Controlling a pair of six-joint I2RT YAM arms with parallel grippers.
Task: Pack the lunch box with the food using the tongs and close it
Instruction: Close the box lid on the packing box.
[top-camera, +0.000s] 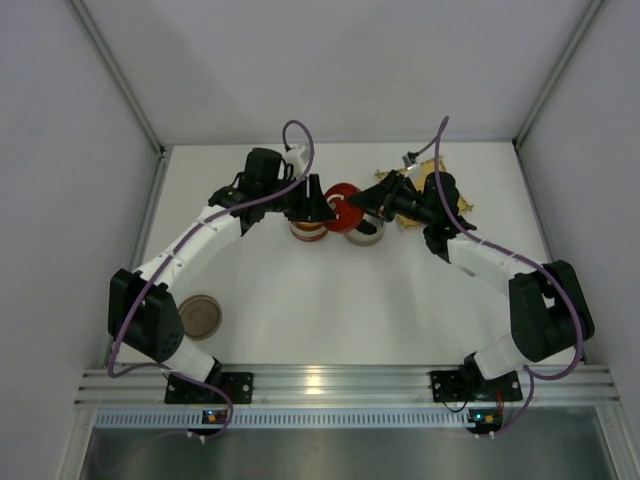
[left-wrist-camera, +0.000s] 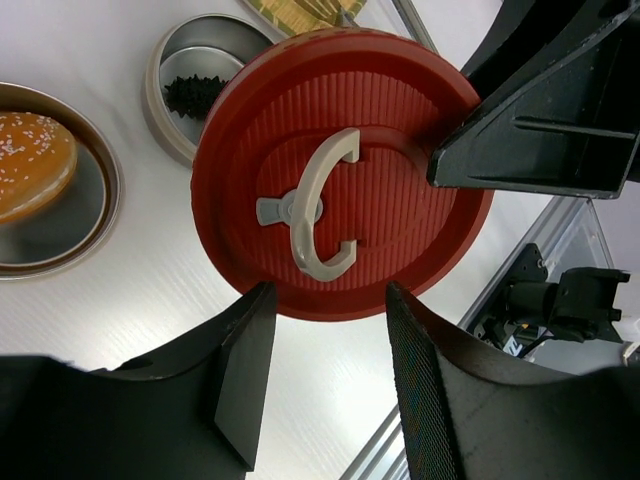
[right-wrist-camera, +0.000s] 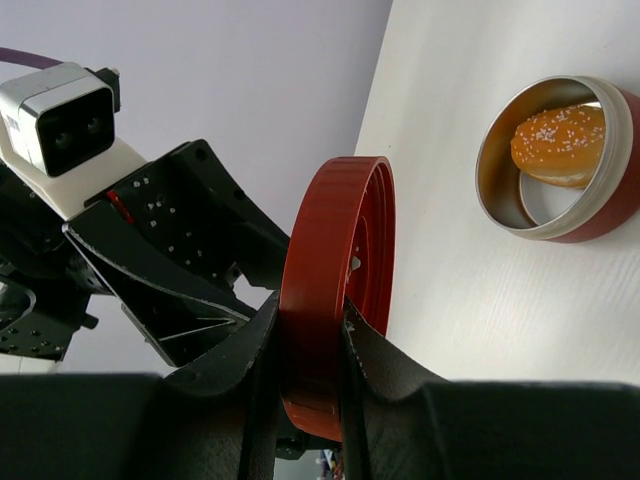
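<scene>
Our right pincer (right-wrist-camera: 310, 340) pinches the red lid (left-wrist-camera: 280, 120) by its rim, our left pincer (left-wrist-camera: 328, 300) is spread beside it, the bun (left-wrist-camera: 30, 165) lies in a big tin (left-wrist-camera: 60, 240), the dark piece (left-wrist-camera: 195, 92) in a small tin (left-wrist-camera: 215, 45).

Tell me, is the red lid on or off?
Off. The right gripper pinches the red lid by its rim, and the bun's tin sits uncovered.

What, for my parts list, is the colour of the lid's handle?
Pale beige handle on the red lid; left wrist view.
</scene>
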